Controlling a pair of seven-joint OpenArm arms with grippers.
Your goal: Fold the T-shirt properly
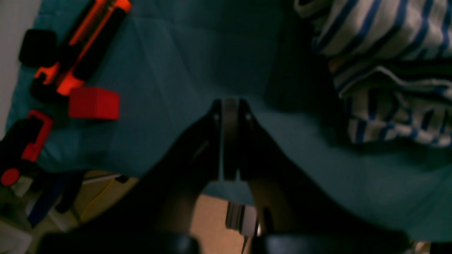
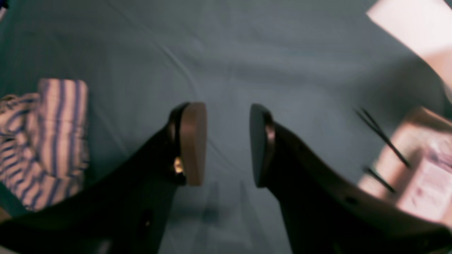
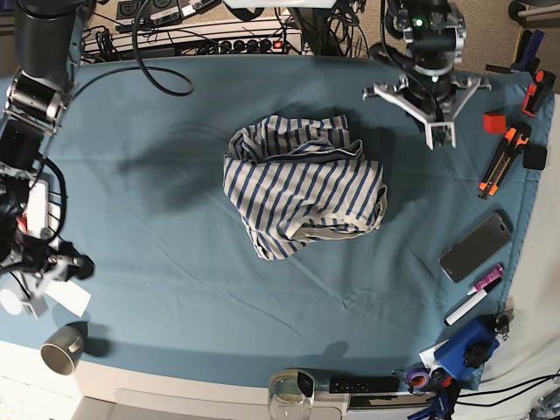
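- Right now I am seeing broad bare tablecloth (image 3: 175,289) stretching across the base view's left half, out to its left edge by a cup (image 3: 61,352).
- My right gripper (image 2: 227,144) is hanging over plain cloth with its pads standing apart, gripping nothing.
- The T-shirt (image 3: 302,185) is lying crumpled in a rumpled heap at the table's middle, white with thin blue stripes, layers bunching over one another.
- My left gripper (image 1: 230,106) is hovering beside the shirt with its fingers pressed together, empty.
- Along the right edge, an orange tool (image 3: 506,157), a phone (image 3: 475,246) and a marker (image 3: 473,297) are crowding the room.
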